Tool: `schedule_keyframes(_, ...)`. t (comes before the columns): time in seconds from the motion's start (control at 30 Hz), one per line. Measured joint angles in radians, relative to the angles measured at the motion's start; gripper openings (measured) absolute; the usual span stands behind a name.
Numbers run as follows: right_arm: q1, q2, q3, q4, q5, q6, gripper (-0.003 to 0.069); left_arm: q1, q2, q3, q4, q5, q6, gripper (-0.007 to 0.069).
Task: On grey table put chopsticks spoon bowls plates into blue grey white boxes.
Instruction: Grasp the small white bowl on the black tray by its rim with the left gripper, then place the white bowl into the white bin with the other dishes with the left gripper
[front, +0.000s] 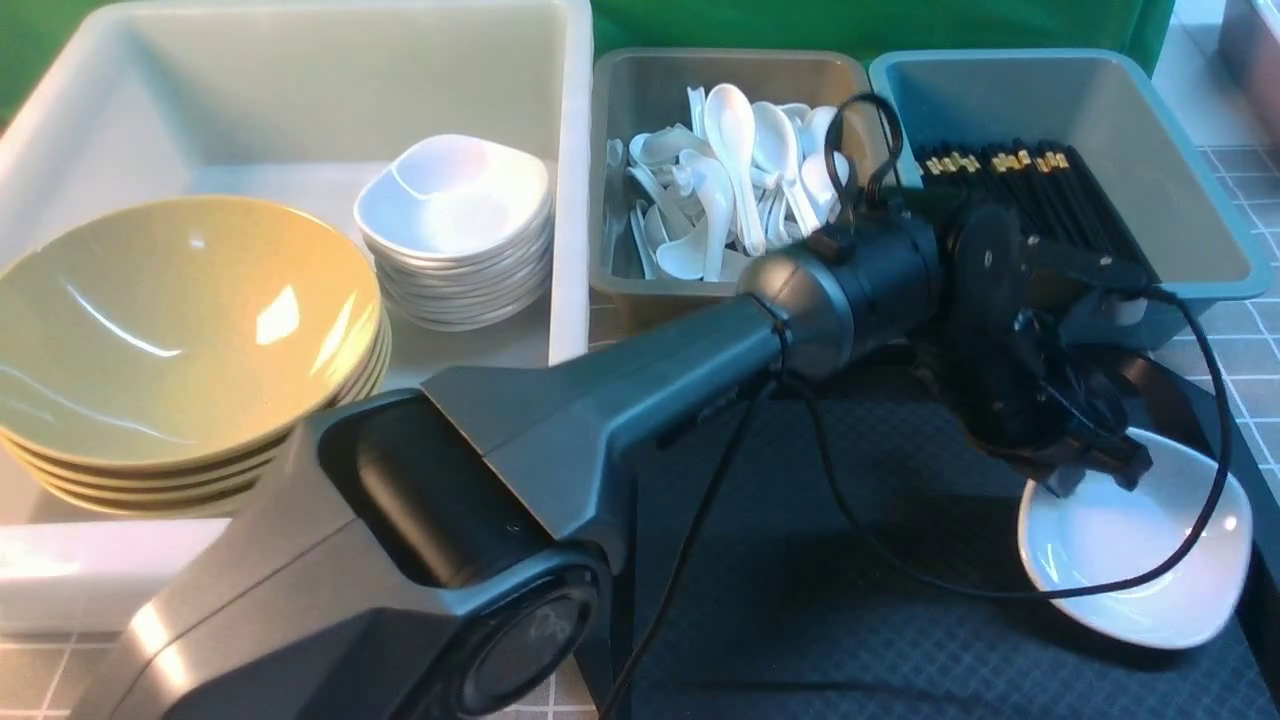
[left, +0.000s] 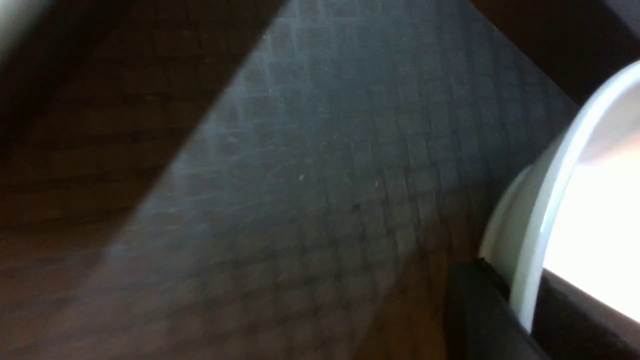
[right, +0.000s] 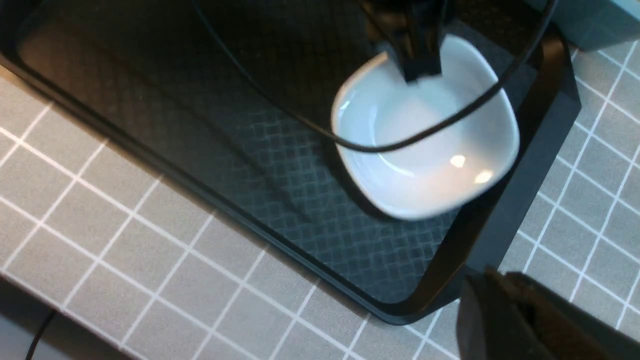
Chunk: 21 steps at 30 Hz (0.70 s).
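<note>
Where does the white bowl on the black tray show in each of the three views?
Front view: lower right of the picture, the bowl with the left gripper at its rim.
Left wrist view: at the picture's right edge, only part of its rim, very close.
Right wrist view: upper middle of the picture, the whole bowl.
Shared landmark: the tray, its checked surface under the bowl.
</note>
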Motion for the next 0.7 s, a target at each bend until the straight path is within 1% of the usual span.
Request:
schedule_keyframes(0.13,0.000,0.011,-0.011,0.011,0.000,0.000,0.0013,0.019,-0.082,-0.048,0.126,0.096,0.019,0.0005)
schedule_keyframes(0.2,0.000,0.049,-0.058,0.041,0.000,-0.028,0.0013,0.035,-0.169,-0.072,0.218,0.140,0.021,0.0005)
schedule_keyframes(0.23,0.000,0.053,-0.063,0.045,0.000,-0.033,0.0013,0.039,-0.189,-0.076,0.236,0.152,0.021,0.0005)
schedule_keyframes(0.33,0.000,0.135,-0.146,0.122,0.000,-0.097,0.0013,0.076,-0.331,-0.091,0.340,0.196,0.022,0.0005)
schedule_keyframes(0.4,0.000,0.204,-0.209,0.185,0.000,-0.146,0.0014,0.121,-0.421,-0.095,0.388,0.211,0.022,0.0005)
schedule_keyframes(0.5,0.015,0.306,-0.292,0.258,-0.001,-0.204,0.0014,0.226,-0.528,-0.079,0.409,0.219,0.022,0.0005)
schedule_keyframes(0.53,0.049,0.368,-0.340,0.276,-0.002,-0.217,0.0014,0.295,-0.575,-0.043,0.401,0.222,0.021,0.0005)
schedule_keyframes(0.63,0.133,0.462,-0.414,0.281,-0.006,-0.229,0.0014,0.436,-0.647,0.047,0.356,0.227,0.026,0.0005)
schedule_keyframes(0.67,0.139,0.468,-0.418,0.281,-0.005,-0.229,0.0014,0.436,-0.647,0.055,0.356,0.227,0.026,0.0005)
schedule_keyframes(0.7,0.163,0.490,-0.437,0.281,-0.006,-0.230,0.0014,0.491,-0.668,0.094,0.325,0.228,0.038,0.0005)
